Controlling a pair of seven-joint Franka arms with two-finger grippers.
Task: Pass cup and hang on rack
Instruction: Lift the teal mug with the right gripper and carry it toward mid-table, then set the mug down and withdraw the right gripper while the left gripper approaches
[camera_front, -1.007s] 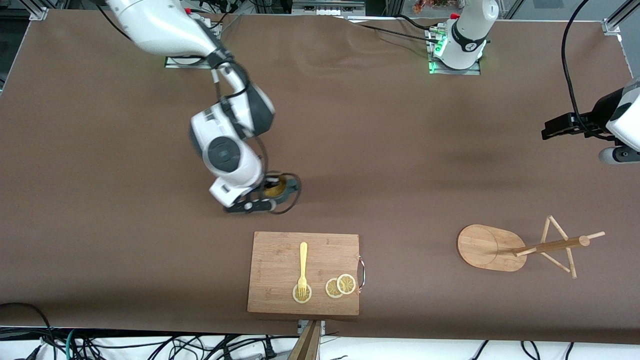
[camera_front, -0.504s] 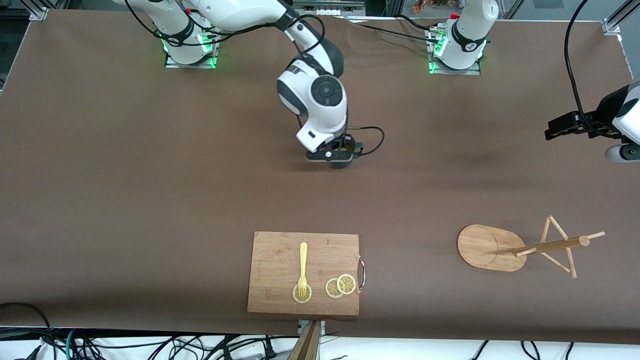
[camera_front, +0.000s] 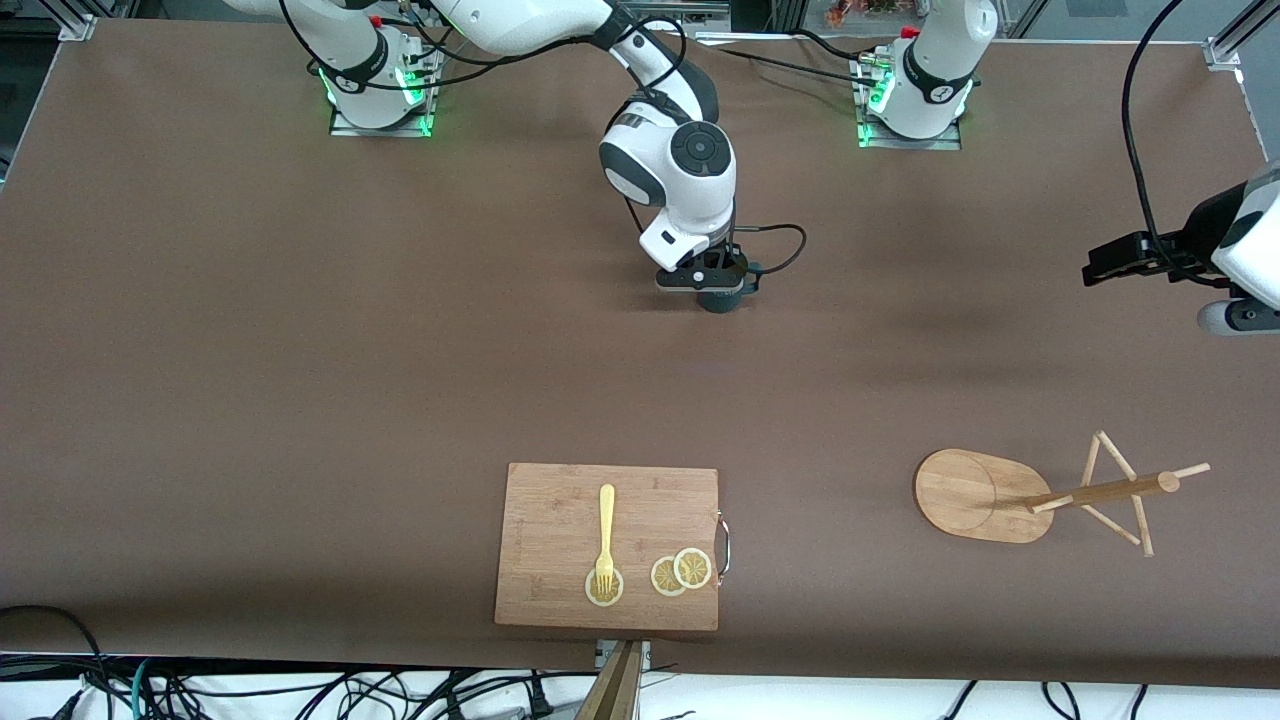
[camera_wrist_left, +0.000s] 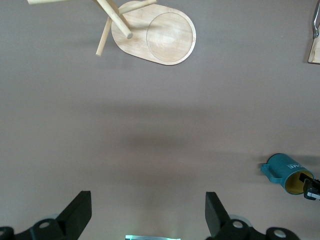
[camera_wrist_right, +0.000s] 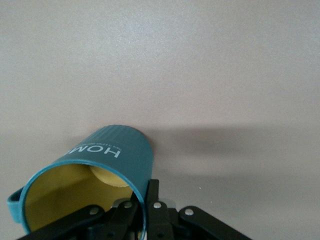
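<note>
My right gripper (camera_front: 718, 283) is shut on the rim of the dark teal cup (camera_front: 722, 297) and holds it over the table's middle, between the two bases. In the right wrist view the ribbed cup (camera_wrist_right: 112, 160) shows its yellowish inside, with one finger inside the rim and one outside (camera_wrist_right: 151, 192). The cup also shows small in the left wrist view (camera_wrist_left: 285, 171). The bamboo rack (camera_front: 1050, 495) stands toward the left arm's end, nearer the front camera; it also shows in the left wrist view (camera_wrist_left: 155, 32). My left gripper (camera_wrist_left: 148, 220) is open and empty, up in the air at the table's edge (camera_front: 1135, 255).
A rectangular wooden cutting board (camera_front: 560, 520) lies near the front edge with a yellow fork (camera_front: 605, 530) and lemon slices (camera_front: 680, 572) on it. A black cable loops beside the right gripper (camera_front: 785, 245).
My right arm has carried the cup from near the cutting board across toward the left arm's end. The left arm has barely shifted.
</note>
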